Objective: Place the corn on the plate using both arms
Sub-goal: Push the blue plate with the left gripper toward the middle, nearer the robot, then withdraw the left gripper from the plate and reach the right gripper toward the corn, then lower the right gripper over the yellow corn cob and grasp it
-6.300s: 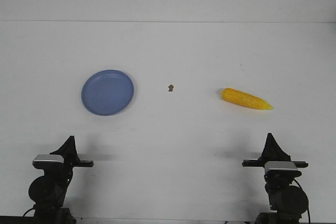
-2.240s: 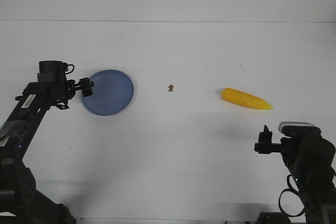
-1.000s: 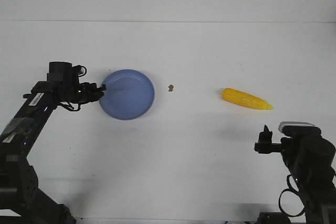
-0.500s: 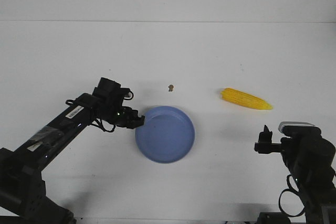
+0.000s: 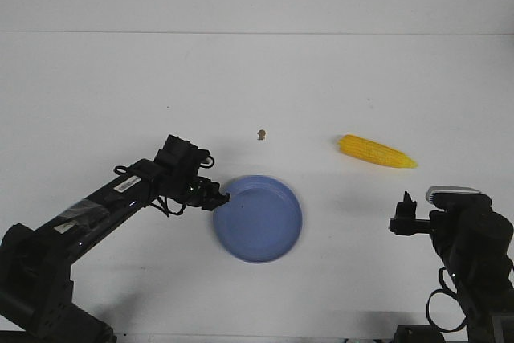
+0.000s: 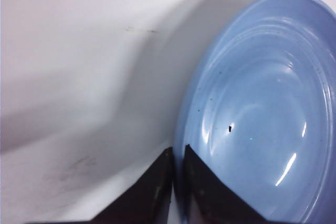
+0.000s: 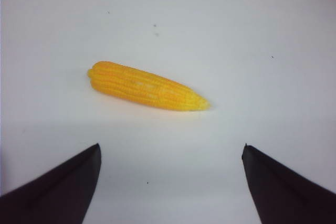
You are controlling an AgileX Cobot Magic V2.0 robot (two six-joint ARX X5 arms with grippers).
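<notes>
The left gripper (image 5: pixel 218 196) is pinching the plate (image 5: pixel 269 230) by its rim. The right gripper (image 7: pixel 170 182) is hanging wide open near the corn (image 5: pixel 377 152).

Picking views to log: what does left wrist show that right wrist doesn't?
Left wrist only: the plate, its rim pinched between the left gripper fingers, which are shut on it. Right wrist only: the corn lying free on the table, ahead of the open right gripper, untouched. Both share: the bare white table and their own dark fingertips; neither shows the other arm.
</notes>
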